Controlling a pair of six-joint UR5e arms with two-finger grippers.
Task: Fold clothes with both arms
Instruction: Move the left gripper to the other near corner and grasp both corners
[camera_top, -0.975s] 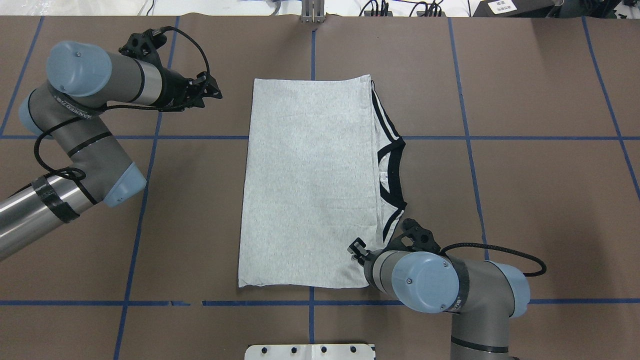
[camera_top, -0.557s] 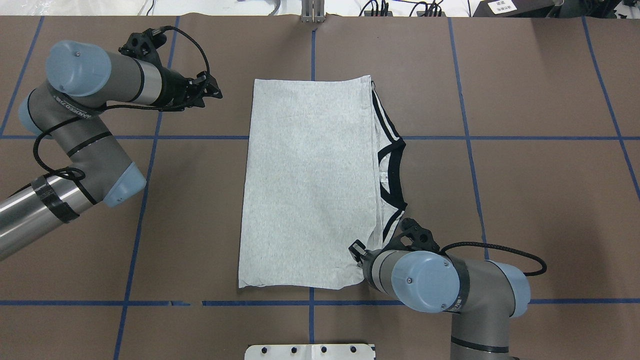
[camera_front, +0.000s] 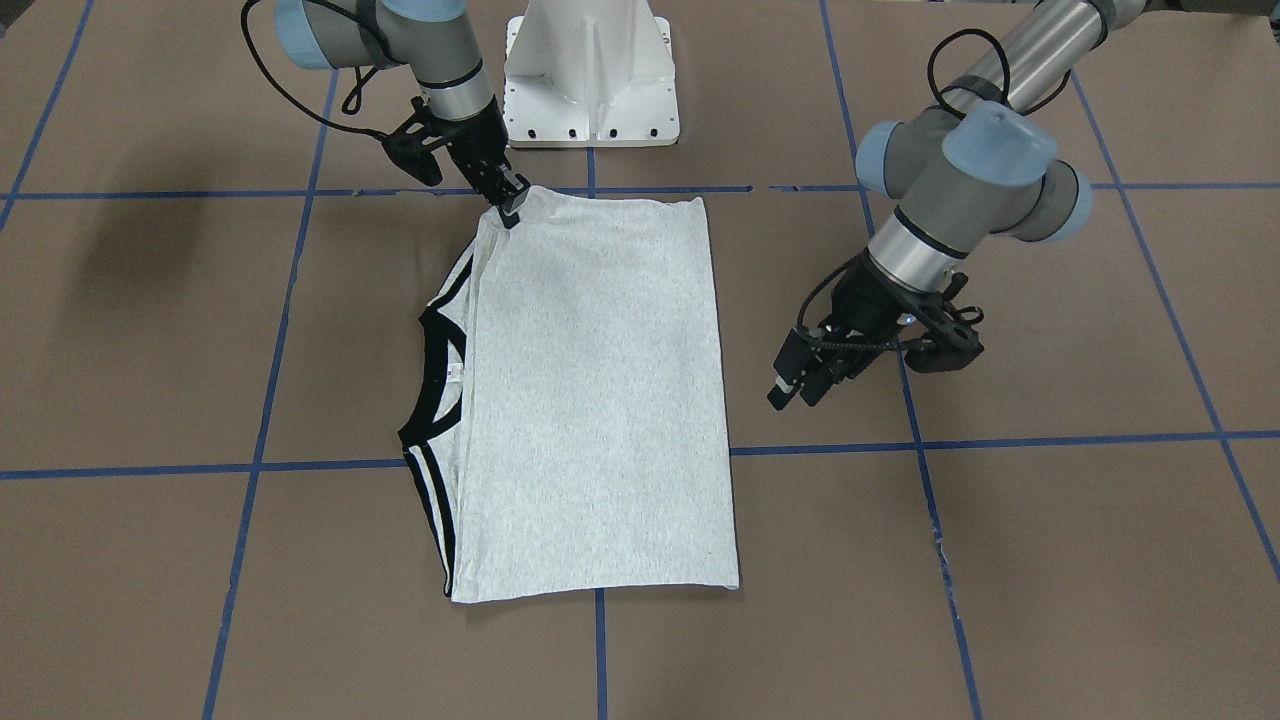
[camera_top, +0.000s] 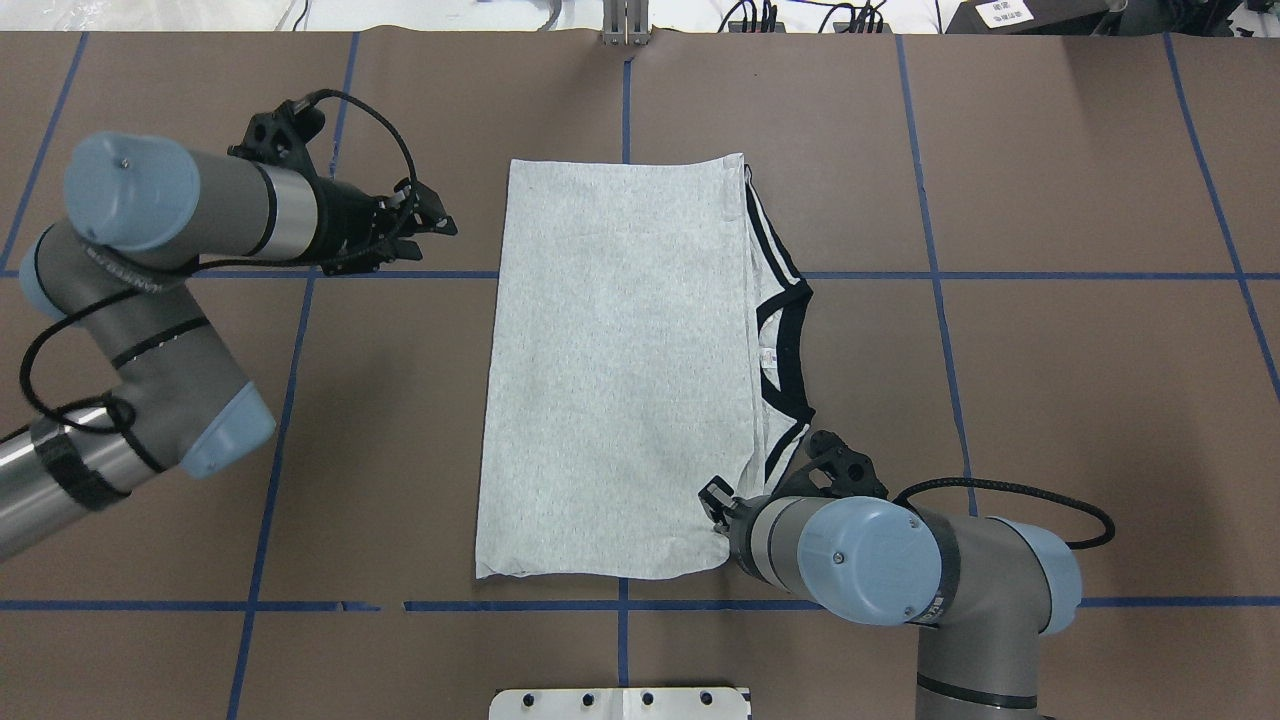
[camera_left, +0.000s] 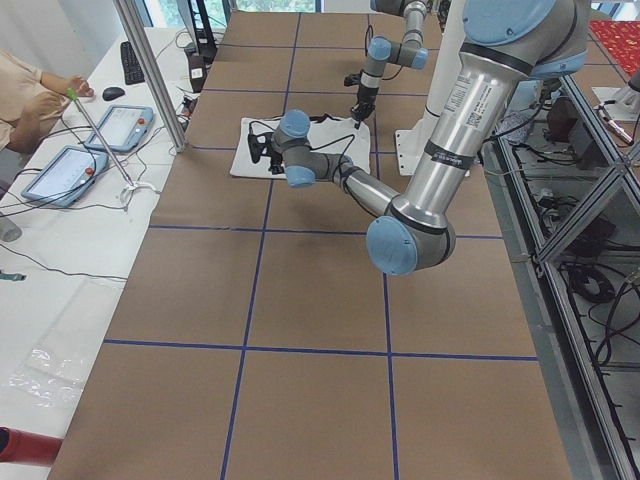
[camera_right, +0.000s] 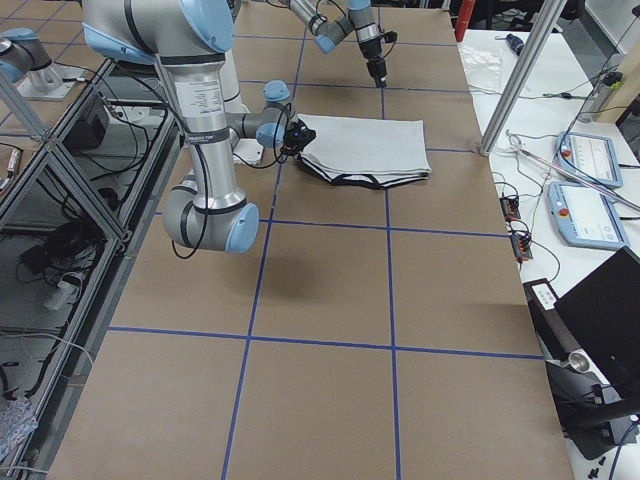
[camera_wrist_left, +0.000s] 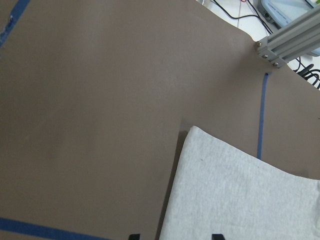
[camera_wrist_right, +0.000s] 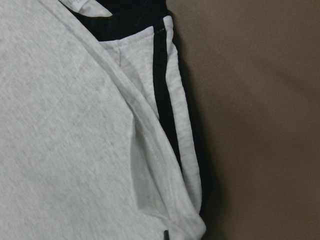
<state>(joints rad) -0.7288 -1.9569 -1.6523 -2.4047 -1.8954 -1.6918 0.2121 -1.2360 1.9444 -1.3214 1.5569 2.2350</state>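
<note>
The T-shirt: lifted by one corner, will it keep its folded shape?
Likely floppy and light: the T-shirt is thin cloth lying flat in soft layers. The fold may slip open, since loose edges show beside the collar.

The T-shirt (camera_top: 620, 370) lies flat in the middle of the worktop (camera_top: 1050, 400), with its collar (camera_top: 785, 345) toward the robot's right. The right hand (camera_top: 715, 500) sits on the shirt's near right corner, on the robot's side. The left hand (camera_top: 435, 215) hangs beside the far left corner, apart from the cloth.
</note>
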